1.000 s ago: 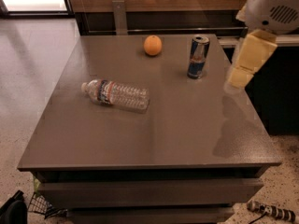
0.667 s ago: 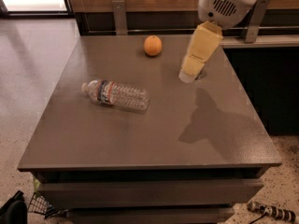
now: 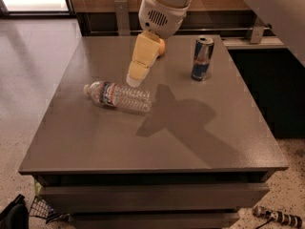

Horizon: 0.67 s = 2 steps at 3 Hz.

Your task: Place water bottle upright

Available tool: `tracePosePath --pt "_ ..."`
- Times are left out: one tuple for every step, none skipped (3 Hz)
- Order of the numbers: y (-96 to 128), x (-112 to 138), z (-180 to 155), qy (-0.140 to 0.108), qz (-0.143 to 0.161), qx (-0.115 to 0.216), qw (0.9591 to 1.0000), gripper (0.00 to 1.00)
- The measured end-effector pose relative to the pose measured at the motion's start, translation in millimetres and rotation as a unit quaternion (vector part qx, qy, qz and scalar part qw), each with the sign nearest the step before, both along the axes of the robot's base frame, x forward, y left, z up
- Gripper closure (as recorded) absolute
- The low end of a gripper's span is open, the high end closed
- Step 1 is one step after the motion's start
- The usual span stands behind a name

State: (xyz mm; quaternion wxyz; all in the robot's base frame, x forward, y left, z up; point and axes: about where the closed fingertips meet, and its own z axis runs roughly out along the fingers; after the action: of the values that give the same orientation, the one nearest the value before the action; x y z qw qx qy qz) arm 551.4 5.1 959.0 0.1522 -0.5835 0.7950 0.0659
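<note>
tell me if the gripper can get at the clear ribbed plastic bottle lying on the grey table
Probably yes. The gripper hangs close to the clear ribbed water bottle, with nothing between them; the blue-and-silver drink can stands well off to the side.

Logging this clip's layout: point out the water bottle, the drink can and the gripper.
water bottle [image 3: 125, 98]: camera view, ribbed body, lying on its side.
drink can [image 3: 202, 61]: camera view, blue side wall.
gripper [image 3: 135, 79]: camera view, cream tip, just beyond the bottle's label.
</note>
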Motion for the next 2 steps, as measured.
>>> tracePosePath --pt "40 3 -16 0.014 0.043 -0.029 0.9986 0.0" --pt "64 10 -28 0.015 0.063 -0.06 0.9961 0.0"
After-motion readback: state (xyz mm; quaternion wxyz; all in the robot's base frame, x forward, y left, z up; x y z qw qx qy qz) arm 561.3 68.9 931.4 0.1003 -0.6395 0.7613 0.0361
